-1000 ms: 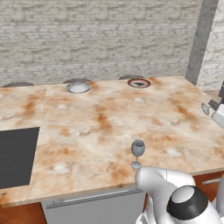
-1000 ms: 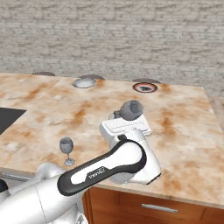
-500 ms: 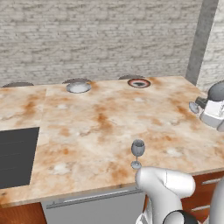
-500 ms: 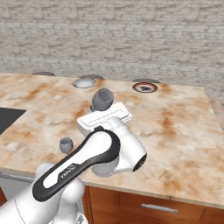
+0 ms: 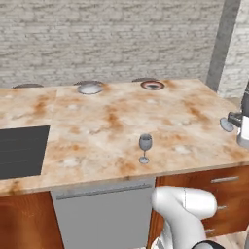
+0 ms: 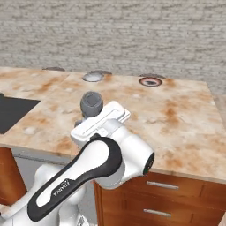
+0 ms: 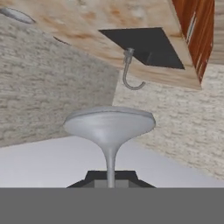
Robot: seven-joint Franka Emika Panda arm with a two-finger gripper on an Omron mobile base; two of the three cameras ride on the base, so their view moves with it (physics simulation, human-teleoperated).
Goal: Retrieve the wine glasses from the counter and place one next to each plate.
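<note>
One wine glass [image 5: 145,147] stands upright near the front edge of the counter [image 5: 116,121]. The other wine glass [image 7: 109,127] lies sideways in my gripper [image 7: 110,178], which is shut on its stem, round foot [image 5: 226,125] pointing away from the hand. The gripper [image 5: 234,121] hangs above the counter's front part, well left of its right end. In the right base view the held glass [image 6: 91,104] sits atop my hand. The pale grey-white plate [image 5: 90,88] and the red-and-black-rimmed plate [image 5: 152,85] rest along the far edge, also seen from the right: pale plate [image 6: 93,77], red-rimmed plate [image 6: 150,81].
A dark square panel [image 5: 22,151] is set into the counter at the left. A grey appliance front [image 5: 102,214] and wooden drawers [image 5: 214,194] run below the counter. A brick wall [image 5: 112,39] stands behind it. A faucet [image 7: 128,72] shows in the hand view.
The whole scene has shifted up a little in both base views, so the camera moved. The hand with the held glass swung leftward in the right base view.
</note>
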